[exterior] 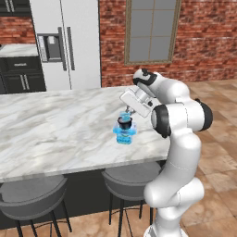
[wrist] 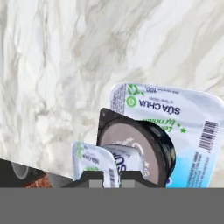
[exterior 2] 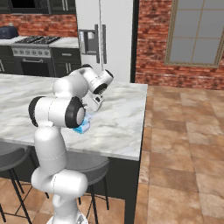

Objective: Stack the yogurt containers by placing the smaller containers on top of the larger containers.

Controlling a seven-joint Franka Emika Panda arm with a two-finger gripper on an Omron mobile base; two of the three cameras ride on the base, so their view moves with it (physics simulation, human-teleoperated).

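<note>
Big tub [wrist: 192,131]: pale blue, printed lid up, on the marble counter [exterior: 55,129] near its front edge, close to the right end in the left base view.
Dark cup [wrist: 135,151]: sits on the big tub's lid, upright by the look of it, pale foil top showing.
Tiny tub [wrist: 94,164]: light blue, right at the tool's tips, over the dark cup's top; whether it touches the cup I cannot tell.
Tool [exterior: 128,112]: pressed together, pinching the tiny tub, just above the stack.
Arm: bent forward and down over the counter from the base.
Step in hand: judged as the last one, putting the tiny tub on the cup; cup on big tub looks done.
Next move calls for: centring the tiny tub on the cup's small round top, lowering until it rests flat, then spreading the tips and lifting straight up so the stack is not nudged.
Risk: the cup's top is narrow; an off-centre release could tip the tiny tub off.
Around: two stools [exterior: 32,196] under the counter, fridge [exterior: 65,41] and brick wall behind.
</note>
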